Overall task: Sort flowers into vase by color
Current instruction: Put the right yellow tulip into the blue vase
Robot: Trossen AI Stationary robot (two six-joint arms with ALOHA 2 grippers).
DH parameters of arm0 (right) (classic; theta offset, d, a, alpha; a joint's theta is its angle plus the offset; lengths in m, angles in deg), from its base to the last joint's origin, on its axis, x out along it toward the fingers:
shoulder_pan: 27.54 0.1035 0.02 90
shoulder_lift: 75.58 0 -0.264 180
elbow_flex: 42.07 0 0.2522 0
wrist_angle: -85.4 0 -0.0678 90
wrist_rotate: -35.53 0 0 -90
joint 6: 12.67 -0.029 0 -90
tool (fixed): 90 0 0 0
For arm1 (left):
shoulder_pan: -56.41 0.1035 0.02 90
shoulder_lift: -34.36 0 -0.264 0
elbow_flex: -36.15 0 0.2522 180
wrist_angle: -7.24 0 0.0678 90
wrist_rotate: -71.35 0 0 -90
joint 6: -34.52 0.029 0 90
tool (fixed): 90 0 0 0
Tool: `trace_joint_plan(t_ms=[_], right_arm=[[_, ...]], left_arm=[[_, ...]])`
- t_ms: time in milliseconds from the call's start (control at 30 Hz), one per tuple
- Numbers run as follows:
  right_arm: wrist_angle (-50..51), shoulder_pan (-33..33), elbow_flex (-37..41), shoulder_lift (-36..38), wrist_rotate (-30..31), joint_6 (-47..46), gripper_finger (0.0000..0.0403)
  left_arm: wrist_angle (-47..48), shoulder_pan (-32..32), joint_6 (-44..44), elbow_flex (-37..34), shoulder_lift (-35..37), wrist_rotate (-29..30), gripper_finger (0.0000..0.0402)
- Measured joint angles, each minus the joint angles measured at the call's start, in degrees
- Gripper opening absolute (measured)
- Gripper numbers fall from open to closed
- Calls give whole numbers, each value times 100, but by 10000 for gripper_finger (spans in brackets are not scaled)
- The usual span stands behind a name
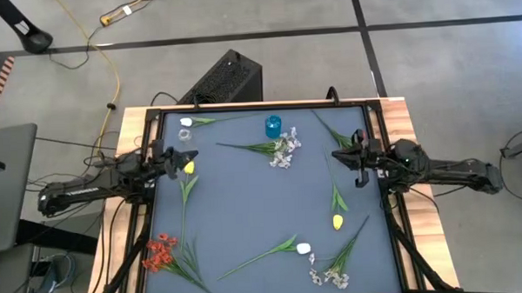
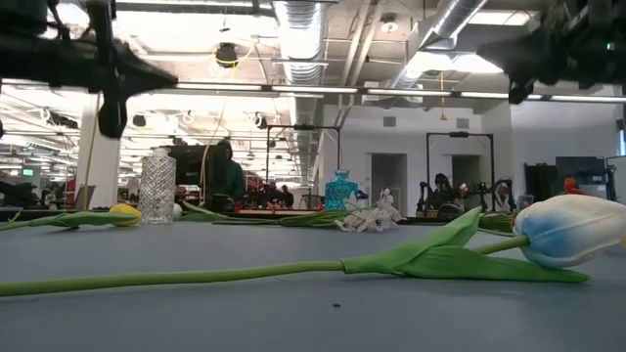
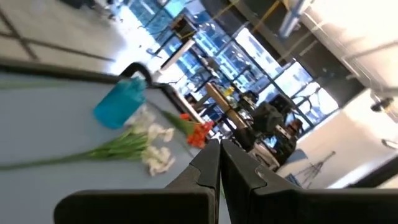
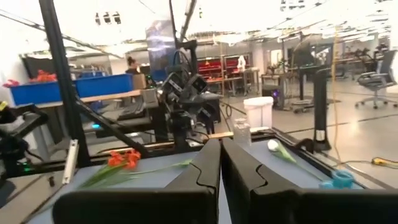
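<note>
Flowers lie scattered on the counter (image 1: 246, 208); both tools are raised and empty.

The left tool (image 1: 167, 156) is held at the counter's left edge, fingers pressed together, just beside a yellow bud (image 1: 189, 167). The right tool (image 1: 360, 160) is held at the right edge, fingers together on nothing. Red blossoms (image 1: 160, 251) are seen near the front left, a white bud (image 1: 304, 248) at front centre, and whitish sprigs (image 1: 285, 151) beside the blue vase (image 1: 272, 125).

Two slim black jointed arms trailing dark cables; each ends in two blocky matte-black fingers (image 4: 205, 168).
</note>
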Motion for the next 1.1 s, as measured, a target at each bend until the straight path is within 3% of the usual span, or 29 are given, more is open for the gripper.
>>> trace_joint_plan(t_ms=[467,900,1100], right_arm=[[1385,536,-2227,-1858,-3,625,43],[5268,869,-4439,-3291,-50,1940,43],[6042,1007,-4726,-3852,-50,2665,43]], left_arm=[[1535,2,1193,2113,-1389,-335,0],[3087,-144,2516,4384,-3147,-754,0],[3514,-254,2730,4657,-3559,-515,0]])
